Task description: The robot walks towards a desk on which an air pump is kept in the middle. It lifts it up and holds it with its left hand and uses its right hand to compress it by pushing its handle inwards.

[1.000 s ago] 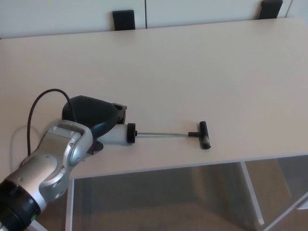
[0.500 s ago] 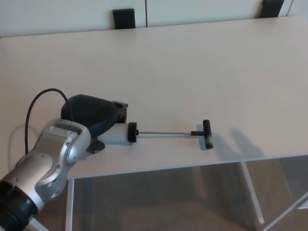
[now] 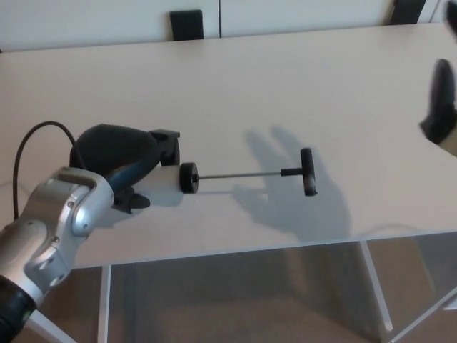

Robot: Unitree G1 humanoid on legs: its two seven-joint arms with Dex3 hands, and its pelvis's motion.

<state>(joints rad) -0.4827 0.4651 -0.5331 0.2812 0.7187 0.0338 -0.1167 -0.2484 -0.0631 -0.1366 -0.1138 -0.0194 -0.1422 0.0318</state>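
Left hand [image 3: 118, 153] is wrapped over the barrel end of the air pump [image 3: 187, 176]; fingers closed around it, barrel mostly hidden under the hand. Pump sits over the near-left part of the desk [image 3: 285, 86]; its shadow lies offset on the surface, so it is probably lifted clear, though contact cannot be ruled out.

Long axis runs left to right across the view: barrel in the left hand, thin rod [image 3: 239, 174] fully drawn out, T-handle [image 3: 307, 171] at the free right end, crossways to the rod. Right hand [image 3: 439, 100] shows only as a dark blur at the right edge, well apart from the T-handle; cannot tell whether its fingers are spread or closed. It is the hand on the handle's side, so the push has to travel leftward along the rod.

Versus half a second ago: pump has risen and shifted up-frame, right hand has entered the view, and a broad hand-shaped shadow [image 3: 293, 186] now falls across the desk around the T-handle.
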